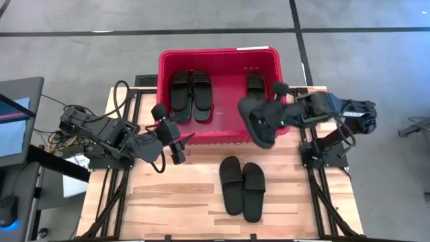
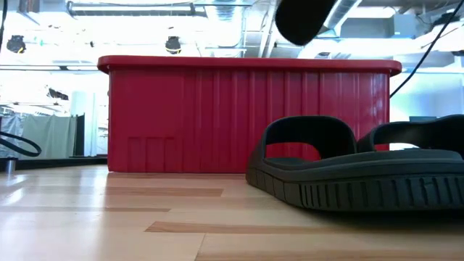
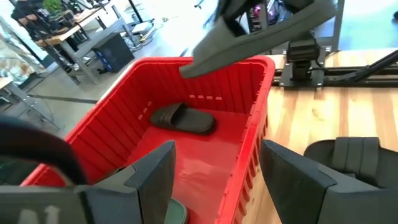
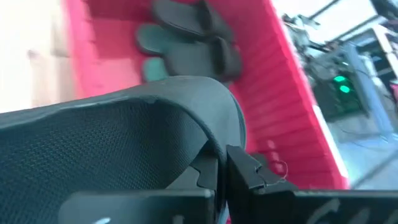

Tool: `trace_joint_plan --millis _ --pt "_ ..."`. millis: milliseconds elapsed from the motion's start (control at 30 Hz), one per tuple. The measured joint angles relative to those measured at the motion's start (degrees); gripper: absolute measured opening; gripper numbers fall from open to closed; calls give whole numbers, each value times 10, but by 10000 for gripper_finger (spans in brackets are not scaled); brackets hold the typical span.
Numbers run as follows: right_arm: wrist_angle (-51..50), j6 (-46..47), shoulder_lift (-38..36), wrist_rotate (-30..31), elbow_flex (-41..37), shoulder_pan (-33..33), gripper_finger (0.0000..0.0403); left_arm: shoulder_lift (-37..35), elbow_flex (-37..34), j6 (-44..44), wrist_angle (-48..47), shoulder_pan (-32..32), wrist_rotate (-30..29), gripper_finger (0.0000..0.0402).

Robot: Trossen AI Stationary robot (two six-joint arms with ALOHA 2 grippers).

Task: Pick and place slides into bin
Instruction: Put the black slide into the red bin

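So no readable brand or writing on anything, as far as I can make out.

Right end effector [image 1: 274, 115] is pinched together on a black slide [image 1: 259, 122], holding it in the air over the near right corner of the red bin [image 1: 218, 56]. That slide is tilted, its long axis running roughly from the bin's rim out toward the surface [image 1: 175, 202], sole showing in the left wrist view. The right arm reaches in from the right side, stretched almost level across toward the bin.

Left end effector [image 1: 180, 142] sits just outside the bin's near wall on the left, fingers [image 3: 152, 171] spread apart with nothing between them, aimed toward the bin. Its arm is bent high over the surface's left edge.

Inside the bin: a black pair [image 1: 191, 92] lying side by side along the left, long axes pointing front to back, plus another single black one [image 1: 254, 83] near the far right. The right wrist view also shows something sage green [image 4: 151, 39] next to the black ones.

One more black pair [image 1: 242, 188] lies on the surface in front of the bin, side by side, long axes also running front to back, slightly slanted.
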Motion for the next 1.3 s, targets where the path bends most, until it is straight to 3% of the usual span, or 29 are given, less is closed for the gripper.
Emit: trace_joint_plan --millis 367,567,900,1300 --pt "109 -150 32 -73 1 -178 1 1 0 -4 0 0 -37 220" --pt "111 -201 79 -122 -1 -257 1 1 0 -21 -12 0 -50 220" --pt "140 -286 190 -157 -1 -343 1 1 0 -41 -15 3 -67 220" --pt "205 -360 295 -245 -1 -409 1 1 0 -83 -28 3 -92 220"
